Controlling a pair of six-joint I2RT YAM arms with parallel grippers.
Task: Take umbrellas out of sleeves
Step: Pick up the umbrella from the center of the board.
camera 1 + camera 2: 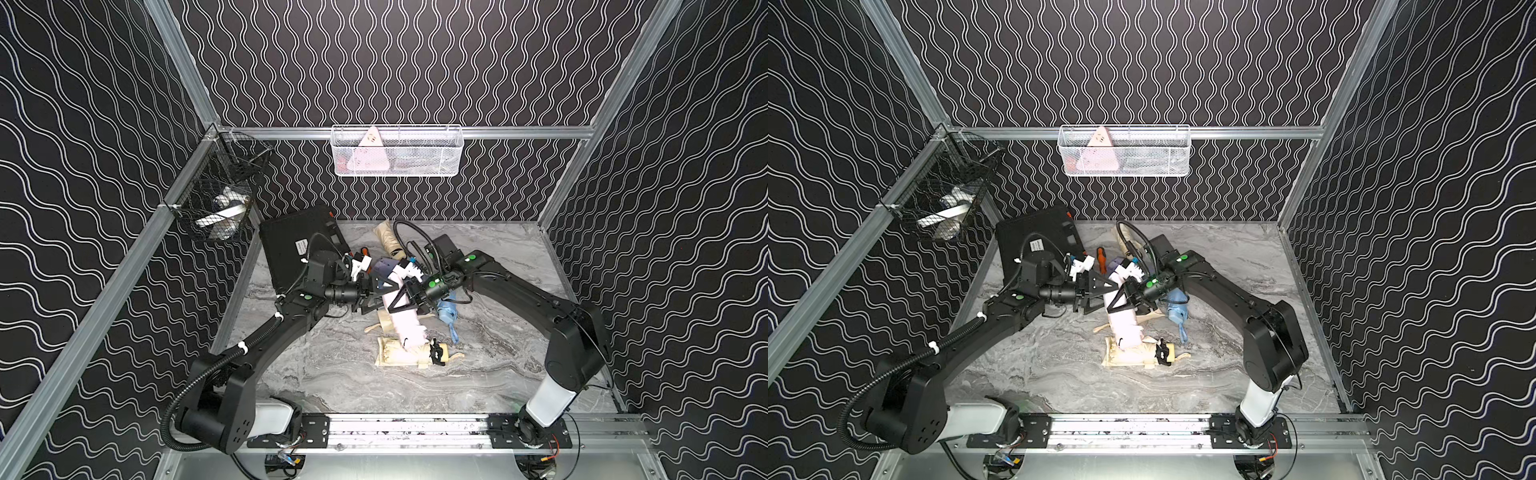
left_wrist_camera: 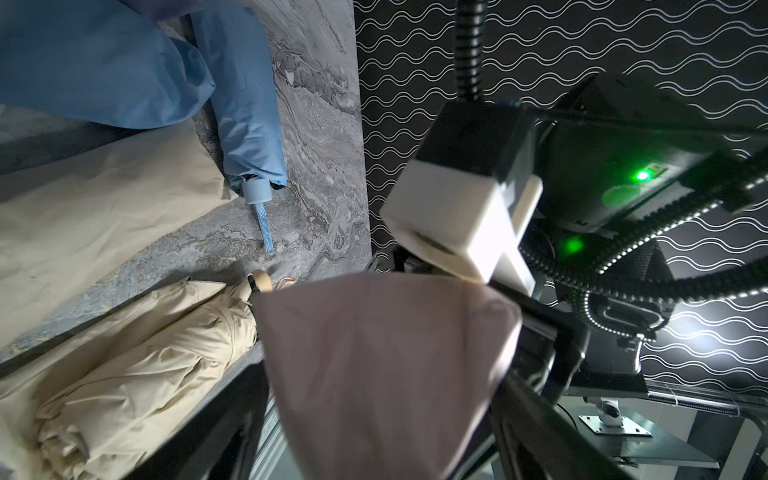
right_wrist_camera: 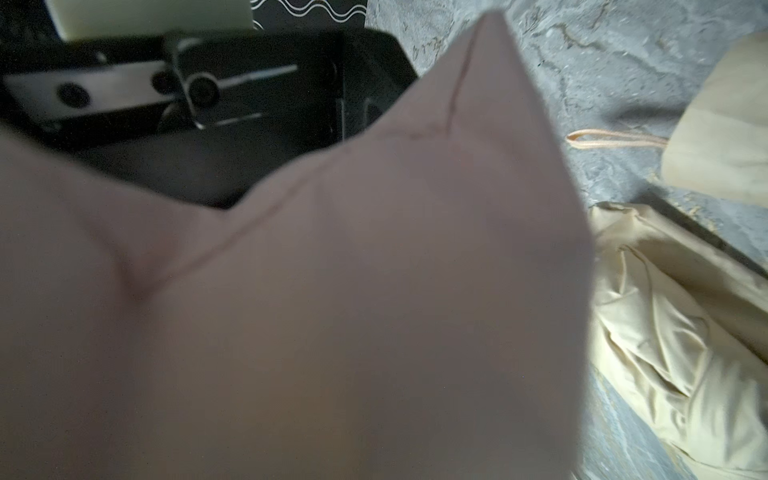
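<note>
Judging by how things lie, the job is about midway. The cream umbrella point(image 1: 397, 355) lies bare on the table point(image 1: 332, 386) with its crinkled fabric showing, and a flat cream sleeve point(image 2: 104, 199) lies just beside it. The blue umbrella point(image 1: 446, 311) is bare too, its handle and wrist loop out, as the left wrist view shows plainly. Those two look done.

The pink sleeve point(image 1: 401, 326) is the one in hand. It slants up from above the cream umbrella, where its low end hangs, to where the two arms meet. The right end effector point(image 1: 405, 298) sits on the raised end and seems narrowed on it — pink fabric fills its wrist view, so the jaws themselves are hidden. The left end effector point(image 1: 380, 297) stands wide with the sleeve's closed corner between its jaws; I cannot tell whether it presses. A crinkled pink end point(image 1: 415, 337) shows at the low mouth, likely the pink umbrella starting out, so that one is not yet free.

A lilac piece point(image 1: 384, 266) lies behind the arms, mostly hidden — sleeved or not, I cannot tell. A cream piece point(image 1: 385, 237) at the back is just as unclear.
</note>
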